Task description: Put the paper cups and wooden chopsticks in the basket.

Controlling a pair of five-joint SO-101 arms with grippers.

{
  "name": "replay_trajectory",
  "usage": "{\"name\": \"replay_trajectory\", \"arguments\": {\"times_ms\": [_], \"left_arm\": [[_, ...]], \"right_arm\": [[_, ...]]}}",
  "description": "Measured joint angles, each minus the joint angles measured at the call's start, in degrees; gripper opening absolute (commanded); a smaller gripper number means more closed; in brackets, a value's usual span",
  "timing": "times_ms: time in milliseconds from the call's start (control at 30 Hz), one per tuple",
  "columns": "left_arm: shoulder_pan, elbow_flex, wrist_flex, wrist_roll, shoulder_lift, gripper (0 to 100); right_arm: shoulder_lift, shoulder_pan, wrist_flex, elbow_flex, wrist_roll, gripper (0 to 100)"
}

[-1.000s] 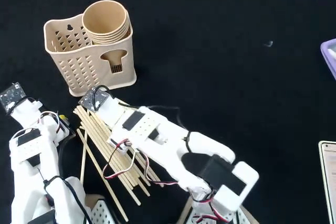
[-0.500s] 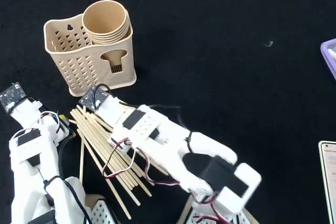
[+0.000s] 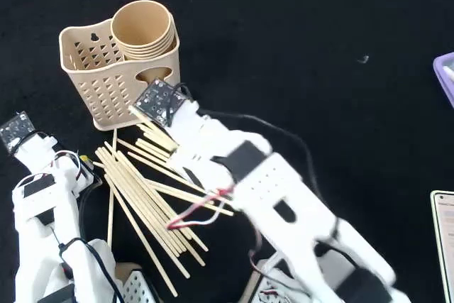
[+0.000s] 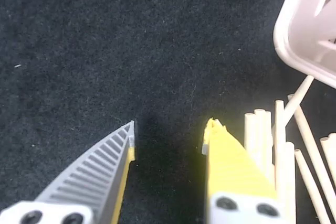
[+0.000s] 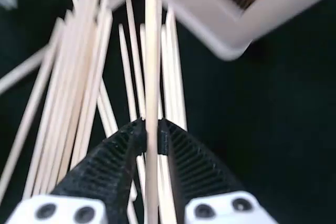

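A beige perforated basket (image 3: 106,83) stands at the table's far left with a stack of paper cups (image 3: 142,28) inside one compartment. Several wooden chopsticks (image 3: 145,193) lie fanned out on the black table in front of it. My right gripper (image 3: 164,131) hovers just in front of the basket. In the right wrist view that gripper (image 5: 151,128) is shut on one chopstick (image 5: 152,51) that points at the basket (image 5: 241,3). My left gripper (image 4: 170,129) is open over bare table beside the chopstick ends (image 4: 273,140), near the basket's corner (image 4: 310,30); the high view shows it (image 3: 86,164) at the pile's left end.
A purple object (image 3: 445,74) pokes in at the right edge and a white sheet (image 3: 444,226) lies below it. The wide black tabletop to the right of the basket is open room.
My right arm has swung up and forward toward the basket with a chopstick in its gripper, and the pile has spread out. The left arm has kept still.
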Motion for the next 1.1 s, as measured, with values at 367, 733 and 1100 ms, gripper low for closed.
{"name": "replay_trajectory", "arguments": {"times_ms": [367,733,1100], "left_arm": [[0.00,0.00,0.00,0.00,0.00,22],[0.00,0.00,0.00,0.00,0.00,22],[0.00,0.00,0.00,0.00,0.00,22]], "right_arm": [[-15.47,-1.93,-25.41,-4.66,-3.08,1.1],[5.10,-1.93,-54.15,-17.76,-11.96,1.1],[40.09,-2.02,-54.51,-53.19,-11.96,1.1]]}}
